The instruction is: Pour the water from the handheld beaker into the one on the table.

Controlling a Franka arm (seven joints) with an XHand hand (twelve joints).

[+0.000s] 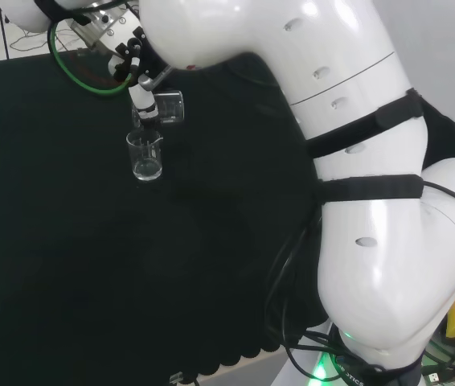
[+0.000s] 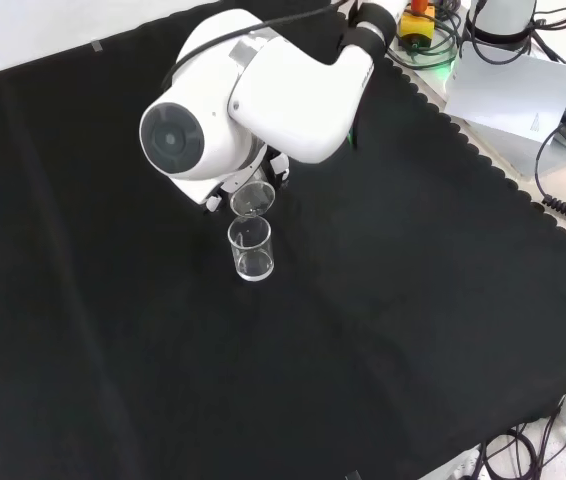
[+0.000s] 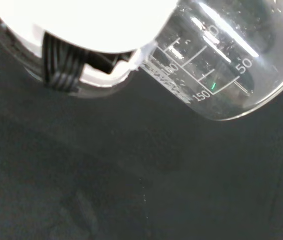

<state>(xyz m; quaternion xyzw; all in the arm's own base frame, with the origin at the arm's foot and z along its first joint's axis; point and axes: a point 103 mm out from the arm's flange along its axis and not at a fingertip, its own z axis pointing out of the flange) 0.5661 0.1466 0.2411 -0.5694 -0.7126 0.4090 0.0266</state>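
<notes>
- Head view: the hand (image 1: 135, 76) reaches out from under the arm's big white link (image 1: 292, 48) and its fingers are curled round a clear glass beaker (image 1: 167, 107), which lies tipped on its side.
- Just below that tipped beaker in the head view, a second clear beaker (image 1: 145, 156) stands upright on the black cloth (image 1: 67, 265), in the cloth's far half and well away from its edges.
- Front view: the held beaker (image 2: 253, 198) shows its round open mouth just under the link with the grey cap (image 2: 173, 140), directly above and nearly touching the rim of the standing beaker (image 2: 251, 249).
- Whether the two rims actually touch cannot be told from either view.
- No stream between them can be made out, and how much liquid either vessel holds cannot be judged.
- Wrist view: a blurred white part of the hand (image 3: 81, 30) sits close against the graduated wall of the held beaker (image 3: 221, 75), with droplets clinging inside the glass and bare black cloth (image 3: 106, 190) beyond.
- The cloth's scalloped edge (image 2: 483, 165) runs along the right in the front view.
</notes>
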